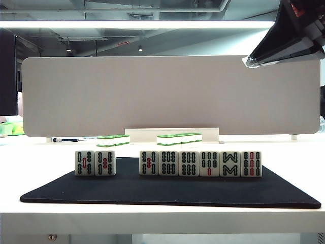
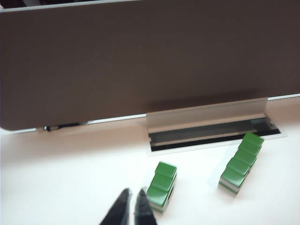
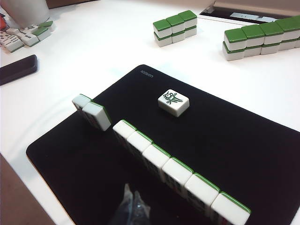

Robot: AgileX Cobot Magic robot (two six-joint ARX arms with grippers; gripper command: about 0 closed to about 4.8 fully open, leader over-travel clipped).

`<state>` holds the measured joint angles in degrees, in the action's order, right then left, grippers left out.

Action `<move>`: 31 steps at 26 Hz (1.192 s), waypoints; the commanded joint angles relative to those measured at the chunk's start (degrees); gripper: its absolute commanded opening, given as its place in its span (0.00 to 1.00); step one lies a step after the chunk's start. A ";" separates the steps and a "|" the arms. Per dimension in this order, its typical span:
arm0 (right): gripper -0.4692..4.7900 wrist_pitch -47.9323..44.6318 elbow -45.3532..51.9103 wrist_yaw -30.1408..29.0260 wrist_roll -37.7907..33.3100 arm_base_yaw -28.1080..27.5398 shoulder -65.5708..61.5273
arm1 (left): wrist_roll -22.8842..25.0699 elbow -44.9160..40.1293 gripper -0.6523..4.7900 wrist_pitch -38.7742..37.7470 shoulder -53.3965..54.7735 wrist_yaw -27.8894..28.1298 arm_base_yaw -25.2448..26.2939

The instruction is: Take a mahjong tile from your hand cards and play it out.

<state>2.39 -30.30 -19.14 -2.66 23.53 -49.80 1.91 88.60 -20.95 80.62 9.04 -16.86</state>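
1. The mahjong tile (image 3: 174, 101) lies face up on the black mat (image 3: 243, 140), at 12 o'clock from the hand cards (image 3: 180, 176), apart; played.
2. Left pincer (image 2: 132, 200) pinched, empty, above the bench (image 2: 70, 168).
3. Right pincer (image 3: 131, 199) closed, empty, near the row.

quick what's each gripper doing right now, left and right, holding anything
Left gripper: closed, holding nothing, above the white table beside a green tile stack.
Right gripper: closed, holding nothing, hovering near the hand cards.
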 commanded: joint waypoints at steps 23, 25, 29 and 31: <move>0.09 -0.92 -0.17 -0.09 0.11 0.04 0.11 | -3.96 -65.48 0.15 17.94 -51.80 -0.24 13.57; 0.09 -0.90 -0.17 -0.09 0.11 0.04 0.11 | -5.11 -71.25 0.15 18.23 -59.04 -0.26 15.52; 0.09 -0.92 -0.17 -0.11 0.11 0.04 0.11 | -5.64 -77.79 0.15 18.29 -66.53 -0.26 16.04; 0.09 -0.92 -0.17 -0.09 0.11 0.02 0.11 | -7.13 -80.56 0.15 18.27 -69.61 -0.22 16.39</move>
<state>2.37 -30.30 -19.14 -2.66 23.53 -49.80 -4.05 9.13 -3.29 12.43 8.80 -0.86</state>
